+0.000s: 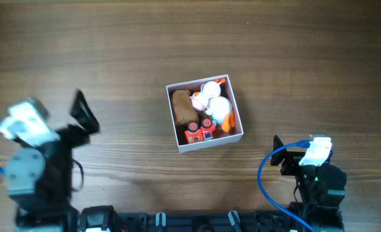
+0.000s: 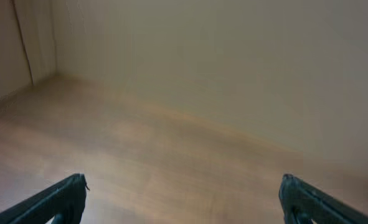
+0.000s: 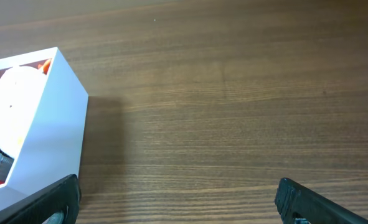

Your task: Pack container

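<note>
Spillage is the main risk from overhead: the container point(image 1: 211, 142) sits mid-worktop point(image 1: 113, 38), slightly skewed. Its thin white walls are crammed with a brown toy point(image 1: 180, 106), a white plush point(image 1: 217, 103) and a red toy point(image 1: 198, 131), so I judge any knock could shift it or tip a toy out.

Left wrist view: the left hand point(image 2: 184, 190) is spread wide and empty, the box out of sight.

Right wrist view: the right hand point(image 3: 177, 193) is likewise wide open, holding nothing. The container's wall is near one finger, and a sideways sweep would shove it.
</note>
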Tool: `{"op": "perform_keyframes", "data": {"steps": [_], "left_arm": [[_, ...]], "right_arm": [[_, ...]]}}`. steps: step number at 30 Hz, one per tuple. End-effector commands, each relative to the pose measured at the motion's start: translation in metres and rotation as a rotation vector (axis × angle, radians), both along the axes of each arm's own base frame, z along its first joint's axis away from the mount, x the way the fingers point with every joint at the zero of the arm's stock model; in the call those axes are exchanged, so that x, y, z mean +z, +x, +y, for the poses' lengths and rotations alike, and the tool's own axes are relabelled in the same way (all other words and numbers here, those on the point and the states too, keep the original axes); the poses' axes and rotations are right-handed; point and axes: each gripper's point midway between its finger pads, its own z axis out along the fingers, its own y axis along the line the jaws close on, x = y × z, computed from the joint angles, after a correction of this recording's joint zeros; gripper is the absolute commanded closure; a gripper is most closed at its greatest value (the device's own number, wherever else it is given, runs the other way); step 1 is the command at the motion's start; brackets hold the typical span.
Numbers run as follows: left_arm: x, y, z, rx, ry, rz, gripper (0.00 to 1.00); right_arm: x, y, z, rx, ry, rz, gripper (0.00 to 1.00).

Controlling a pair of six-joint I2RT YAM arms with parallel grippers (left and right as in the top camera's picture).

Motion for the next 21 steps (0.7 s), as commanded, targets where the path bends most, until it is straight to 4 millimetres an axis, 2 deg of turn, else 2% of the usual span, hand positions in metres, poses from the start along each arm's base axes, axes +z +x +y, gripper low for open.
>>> {"op": "perform_keyframes", "data": {"steps": [1, 3, 6, 12, 21], "left_arm": [[-0.095, -0.011, -0.015, -0.092, 0.010, 0.113, 0.00], [-0.143, -0.016, -0.023, -0.132, -0.012, 0.168, 0.00], [-0.184, -0.012, -0.025, -0.116, -0.110, 0.138, 0.00], [-0.203, -0.015, -0.041, -0.184, -0.102, 0.116, 0.00], [-0.198, -0.016, -0.043, -0.195, -0.096, 0.082, 0.00]], "right_arm": [[-0.002, 0.000, 0.000, 0.003, -0.013, -0.002, 0.00], [-0.002, 0.000, 0.000, 0.004, -0.014, -0.002, 0.00], [-0.002, 0.000, 0.000, 0.003, -0.013, -0.002, 0.00], [-0.002, 0.000, 0.000, 0.004, -0.014, -0.002, 0.00], [-0.002, 0.000, 0.000, 0.004, -0.014, -0.002, 0.00]]}}
